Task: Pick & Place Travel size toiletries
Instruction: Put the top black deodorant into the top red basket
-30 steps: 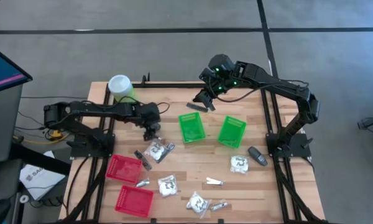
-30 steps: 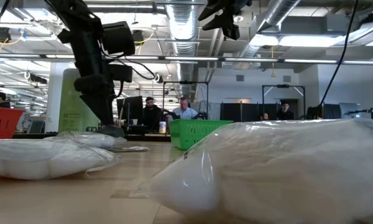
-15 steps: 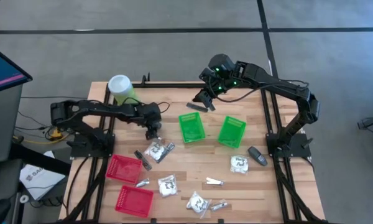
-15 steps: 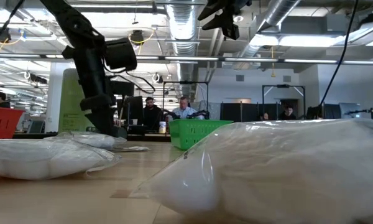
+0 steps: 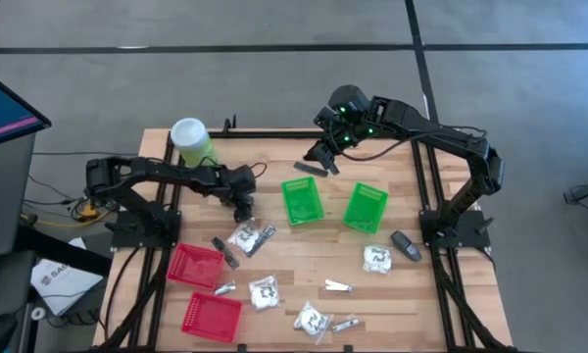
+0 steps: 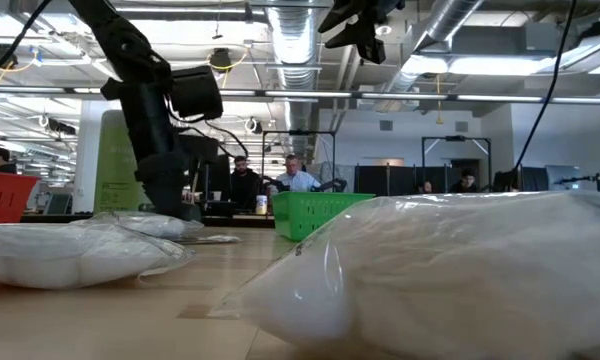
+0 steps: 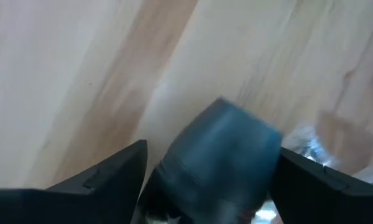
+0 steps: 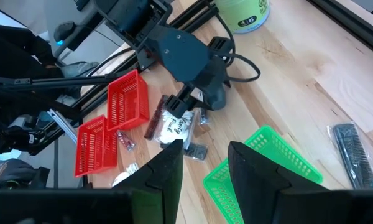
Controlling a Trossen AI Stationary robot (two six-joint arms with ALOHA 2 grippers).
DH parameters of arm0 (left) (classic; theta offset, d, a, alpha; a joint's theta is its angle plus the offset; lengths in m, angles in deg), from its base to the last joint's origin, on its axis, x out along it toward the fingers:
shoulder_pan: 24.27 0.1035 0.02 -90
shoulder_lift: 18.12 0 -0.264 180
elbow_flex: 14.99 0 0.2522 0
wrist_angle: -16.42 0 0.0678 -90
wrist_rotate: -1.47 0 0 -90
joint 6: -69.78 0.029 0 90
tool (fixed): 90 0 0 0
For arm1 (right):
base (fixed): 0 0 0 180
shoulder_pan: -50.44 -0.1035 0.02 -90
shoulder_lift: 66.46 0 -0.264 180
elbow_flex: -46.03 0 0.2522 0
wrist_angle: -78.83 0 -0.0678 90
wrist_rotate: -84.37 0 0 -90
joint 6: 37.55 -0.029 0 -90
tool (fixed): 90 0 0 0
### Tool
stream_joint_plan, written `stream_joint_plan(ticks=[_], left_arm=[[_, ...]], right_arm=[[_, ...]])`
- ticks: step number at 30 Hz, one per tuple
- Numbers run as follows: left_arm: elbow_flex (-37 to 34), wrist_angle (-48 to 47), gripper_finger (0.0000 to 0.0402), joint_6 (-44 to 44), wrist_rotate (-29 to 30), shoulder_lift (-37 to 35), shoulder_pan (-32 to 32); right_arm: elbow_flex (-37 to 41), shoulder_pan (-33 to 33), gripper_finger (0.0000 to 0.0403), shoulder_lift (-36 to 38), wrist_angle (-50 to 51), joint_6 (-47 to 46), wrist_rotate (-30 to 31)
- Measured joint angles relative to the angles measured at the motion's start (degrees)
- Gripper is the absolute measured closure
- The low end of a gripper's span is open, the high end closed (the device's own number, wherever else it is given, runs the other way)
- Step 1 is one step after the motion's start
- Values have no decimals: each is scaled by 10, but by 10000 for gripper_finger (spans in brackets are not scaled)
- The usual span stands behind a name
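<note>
Left gripper (image 5: pixel 243 208) low over a dark oval piece (image 7: pixel 219 155), just behind the white packet (image 5: pixel 249 237)

Its jaws stand wide, straddling the piece, nothing held; right gripper (image 5: pixel 320 159) hangs far beyond the packet, part-open, empty; closing off-centre could squirt the rounded piece sideways or snag the packet.

Blurred dark grey oval piece (image 7: pixel 217 155): fills the left wrist view between the left end effector's (image 7: pixel 208 171) fingers, cut off at 6 o'clock.
Big white crinkly packet (image 6: pixel 450 275): blocks the low view's 4 o'clock tabletop.
Black comb (image 8: pixel 355 155): cut off at 3 o'clock.
</note>
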Motion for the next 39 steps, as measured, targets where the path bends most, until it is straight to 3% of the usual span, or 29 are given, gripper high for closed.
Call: stream_joint_plan(ticks=[11, 33, 39], left_arm=[[0, 1, 208, -46, -6, 0, -6], [0, 11, 209, -103, 8, 0, -8], [0, 2, 209, -103, 5, -42, -8]], right_arm=[[0, 0, 282, 0, 19, -1, 0], [0, -1, 282, 0, 19, -1, 0], [0, -1, 282, 0, 19, -1, 0]])
